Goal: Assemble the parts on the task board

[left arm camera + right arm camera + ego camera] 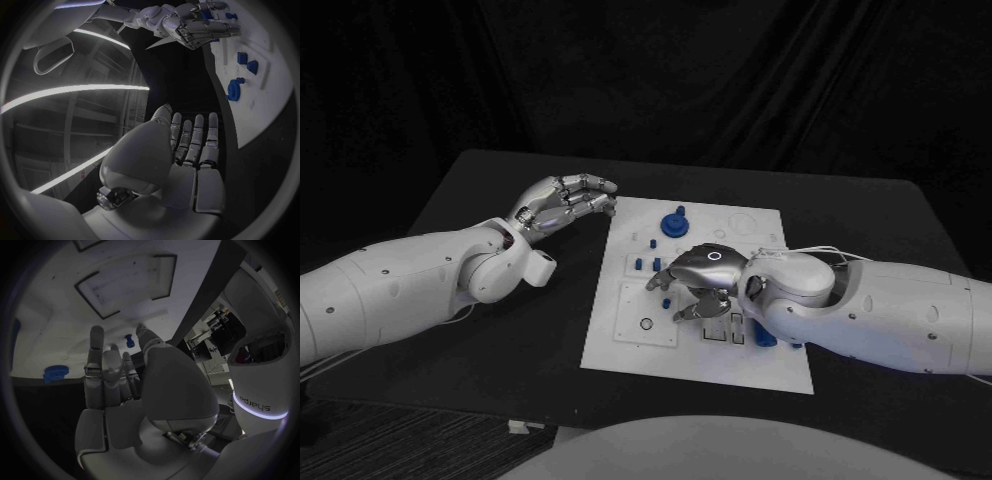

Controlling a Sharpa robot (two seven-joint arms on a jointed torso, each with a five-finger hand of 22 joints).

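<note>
Hovering low over the middle of the white board [733, 368], the right hand [700, 280] points its fingers down at the board's sockets, probably so it can pick or seat one of the small blue parts beneath it. Whether it is grasping a part I cannot tell; its fingers curl downward and hide what lies under them. The left hand [565, 205] waits just beside the board's far left corner, over the black worktop [473, 200], fingers loosely curled with nothing in them, likely kept back to leave room. A blue gear [675, 224] stands on the board's far end, between the two hands. Small blue pegs [640, 263] stand on the board's left side, close to the right hand's fingers. More blue parts [764, 338] lie on the board's near side, well below the right wrist, which partly hides them from the head camera.
</note>
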